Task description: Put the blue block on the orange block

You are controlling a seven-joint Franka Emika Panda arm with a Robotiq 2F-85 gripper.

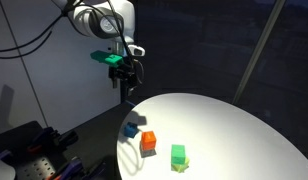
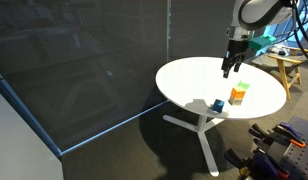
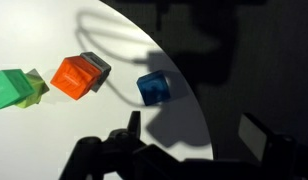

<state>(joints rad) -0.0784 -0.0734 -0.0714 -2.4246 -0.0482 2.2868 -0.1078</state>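
The blue block (image 1: 130,129) sits on the round white table (image 1: 234,130) near its edge. It also shows in an exterior view (image 2: 218,105) and in the wrist view (image 3: 153,88). The orange block (image 1: 148,142) stands on another block close beside it, apart from it; it shows in another exterior view (image 2: 236,97) and in the wrist view (image 3: 74,75). My gripper (image 1: 127,84) hangs well above the table edge, over the blue block's side, and also shows in an exterior view (image 2: 228,68). In the wrist view its fingers (image 3: 194,140) stand wide apart with nothing between them.
A bright green block (image 1: 178,155) sits on a yellow-green block beyond the orange one, also in the wrist view (image 3: 14,88). The table edge drops to dark floor. A dark glass wall (image 2: 84,60) stands behind. Equipment (image 1: 34,150) lies beside the table.
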